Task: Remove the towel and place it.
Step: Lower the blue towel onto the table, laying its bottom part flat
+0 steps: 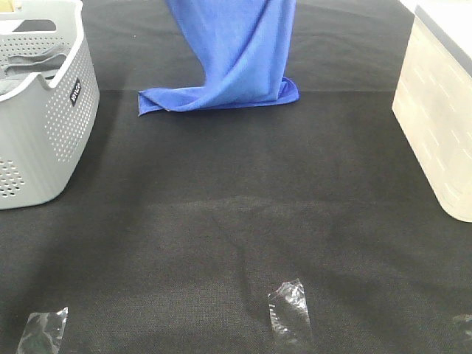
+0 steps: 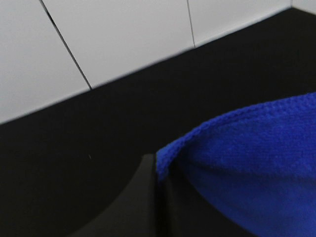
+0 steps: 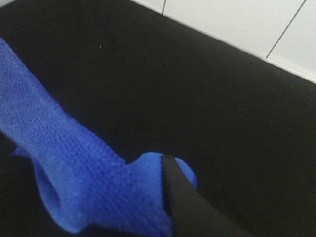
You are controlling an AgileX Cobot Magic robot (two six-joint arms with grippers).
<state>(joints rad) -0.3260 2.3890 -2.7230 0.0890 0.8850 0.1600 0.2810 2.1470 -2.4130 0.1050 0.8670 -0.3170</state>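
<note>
The bright blue towel [image 1: 236, 51] hangs down from beyond the top edge of the exterior high view. Its lower end lies folded on the black table [image 1: 221, 221] at the back centre. Neither gripper shows in that view. In the left wrist view, my left gripper [image 2: 159, 170] is shut on a stitched edge of the towel [image 2: 247, 163], which is pinched between dark fingers [image 2: 143, 207]. In the right wrist view, my right gripper [image 3: 165, 165] is shut on a bunched part of the towel [image 3: 74, 163], with one dark finger [image 3: 180, 197] pressed against the cloth.
A grey perforated basket [image 1: 44, 125] stands at the left edge. A white box [image 1: 435, 118] stands at the right edge. Clear tape pieces [image 1: 287, 310] are stuck on the cloth near the front. A white tiled wall [image 2: 98, 39] rises behind the table.
</note>
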